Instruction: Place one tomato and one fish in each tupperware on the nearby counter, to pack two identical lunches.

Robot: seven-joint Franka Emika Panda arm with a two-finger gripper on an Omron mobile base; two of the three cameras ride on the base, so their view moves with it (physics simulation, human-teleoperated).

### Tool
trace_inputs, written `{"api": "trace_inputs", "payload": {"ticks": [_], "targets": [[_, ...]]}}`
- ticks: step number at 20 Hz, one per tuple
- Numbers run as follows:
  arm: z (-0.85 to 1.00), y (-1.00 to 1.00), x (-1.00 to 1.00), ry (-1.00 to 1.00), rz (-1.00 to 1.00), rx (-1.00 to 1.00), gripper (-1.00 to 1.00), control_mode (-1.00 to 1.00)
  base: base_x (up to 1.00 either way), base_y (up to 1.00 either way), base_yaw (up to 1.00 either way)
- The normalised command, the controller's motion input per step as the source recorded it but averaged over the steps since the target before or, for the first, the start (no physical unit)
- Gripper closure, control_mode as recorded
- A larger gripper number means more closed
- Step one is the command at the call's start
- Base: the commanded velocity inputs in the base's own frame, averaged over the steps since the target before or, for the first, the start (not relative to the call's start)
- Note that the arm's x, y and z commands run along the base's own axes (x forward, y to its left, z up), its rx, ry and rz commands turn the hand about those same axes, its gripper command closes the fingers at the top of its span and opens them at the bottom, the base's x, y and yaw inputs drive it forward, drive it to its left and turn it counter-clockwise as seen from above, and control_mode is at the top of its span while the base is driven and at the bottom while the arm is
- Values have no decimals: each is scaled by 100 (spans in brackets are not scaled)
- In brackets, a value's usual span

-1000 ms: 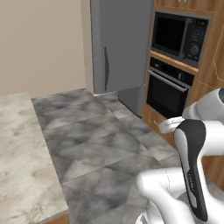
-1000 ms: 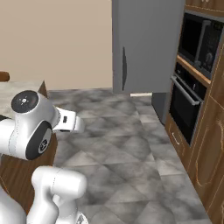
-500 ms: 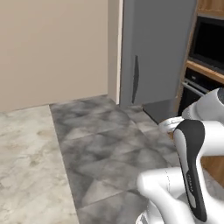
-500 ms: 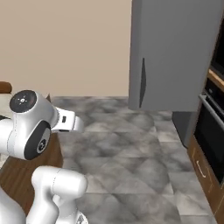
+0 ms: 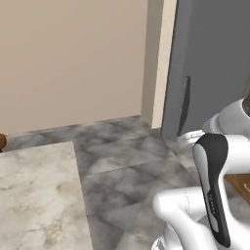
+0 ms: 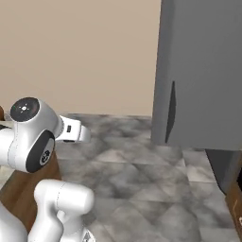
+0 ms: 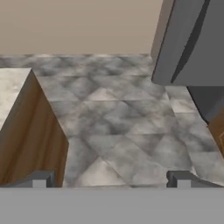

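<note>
Left base view: one counter [image 5: 34,195] fills the lower left of the frame, its pale marbled stone top bare where it shows, one corner pointing toward the middle. One small brown object sits at the far left edge, just above the counter's back edge; too little of it shows to name it. One grey fridge [image 5: 215,63] stands in the upper right, with one dark vertical handle [image 5: 184,105] on its door. A beige wall takes the upper left, and a grey tiled floor [image 5: 132,166] runs through the middle. The white arm rises in the lower right.

Right base view: the same one fridge [image 6: 203,71] occupies the right side, its one handle [image 6: 171,111] near the frame's centre. The floor [image 6: 142,179] spreads across the lower half. A strip of the counter's wooden side [image 6: 23,194] shows at lower left behind the arm.

Hand view: the counter [image 7: 11,92] is at left, a sliver of stone top over a tall brown wooden side. The gripper [image 7: 111,179] sits at the bottom edge, its two fingertips [image 7: 40,178] spread wide apart with nothing between them, tiled floor beyond. The fridge's lower corner is at upper right.
</note>
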Motion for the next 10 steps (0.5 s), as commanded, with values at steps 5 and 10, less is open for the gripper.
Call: {"api": "trace_inputs", "payload": {"ticks": [5,10], "targets": [[0,0,0,0,0,0,-100,100,100,5,1],[0,0,0,0,0,0,-100,100,100,19,0]]}}
